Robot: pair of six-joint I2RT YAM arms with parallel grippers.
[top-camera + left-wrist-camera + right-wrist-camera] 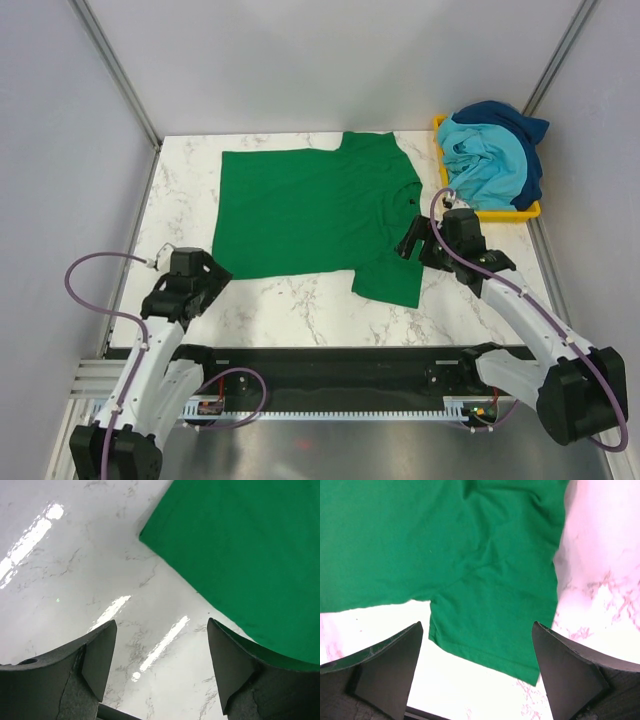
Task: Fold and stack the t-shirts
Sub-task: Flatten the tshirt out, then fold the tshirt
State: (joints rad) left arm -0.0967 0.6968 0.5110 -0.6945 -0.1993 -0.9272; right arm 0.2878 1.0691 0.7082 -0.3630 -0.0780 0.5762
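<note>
Left gripper (pixel 212 272): jaws apart, nothing between them. It sits low over bare marble table (pixel 280 315), just beside the near hem corner (pixel 142 535) of the green t-shirt (pixel 310 205). In the left wrist view only tabletop shows between the fingers, with cloth off to the right.

The green t-shirt lies spread flat mid-table, hem to the left, collar to the right, near sleeve (pixel 388 280) sticking out toward the arms. No fold is visible in it.

Right gripper (pixel 412 240): wide open, holding nothing, poised over the collar-side edge above that near sleeve. The right wrist view shows the sleeve between the fingers.

Far right: yellow bin (pixel 500 213) at the table's back corner, holding the turquoise t-shirt (pixel 485 160) crumpled, with the dark blue t-shirt (pixel 505 115) on top toward the back.

Step, as I judge it: setting up the first fold of the green shirt, both grippers lining up on the near edge. Next move likely calls for each to drop and pinch cloth only, left at the hem corner and right at sleeve or shoulder, then lift together and carry the near side across. Left needs to shift right onto the fabric first.

No brand, label or readable writing visible anywhere.
</note>
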